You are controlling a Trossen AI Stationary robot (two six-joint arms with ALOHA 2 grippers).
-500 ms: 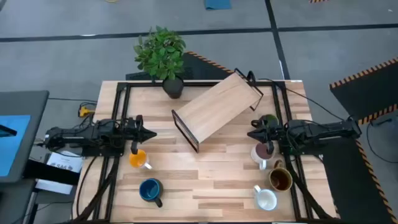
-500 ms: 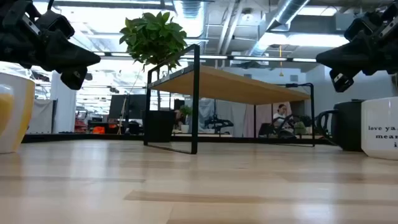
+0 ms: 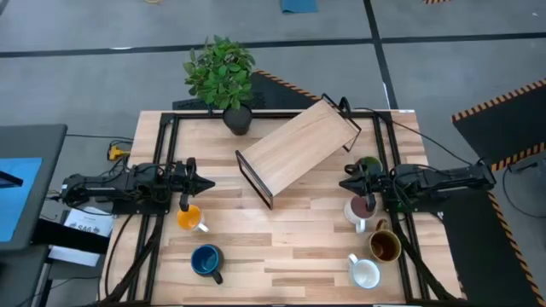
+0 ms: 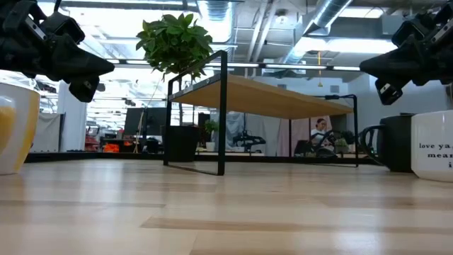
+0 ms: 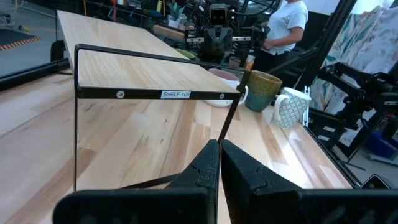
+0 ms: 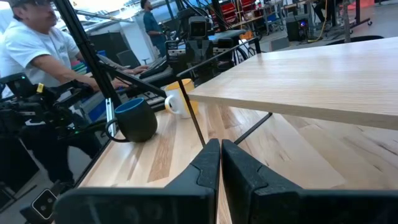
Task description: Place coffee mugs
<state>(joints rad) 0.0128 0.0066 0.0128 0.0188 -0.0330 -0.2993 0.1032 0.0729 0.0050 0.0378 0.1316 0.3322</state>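
Left gripper (image 3: pixel 207 182), fingers pressed together, hovers just above the orange mug (image 3: pixel 188 217); dark blue mug (image 3: pixel 206 259) at six o'clock. Wooden shelf (image 3: pixel 299 149) sits centre. Right gripper (image 3: pixel 345 183), also closed, hovers by the pink mug (image 3: pixel 359 210); brown-olive mug (image 3: pixel 385 246) and white mug (image 3: pixel 366 273) toward five o'clock.

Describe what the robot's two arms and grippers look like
Both arms are black, jointed and boxy, with dark cables trailing back toward the table frame. The left gripper and right gripper each end in two tapering matte-black fingers with flat inner faces, forming a pointed wedge. A small white-outlined square marking shows on each.
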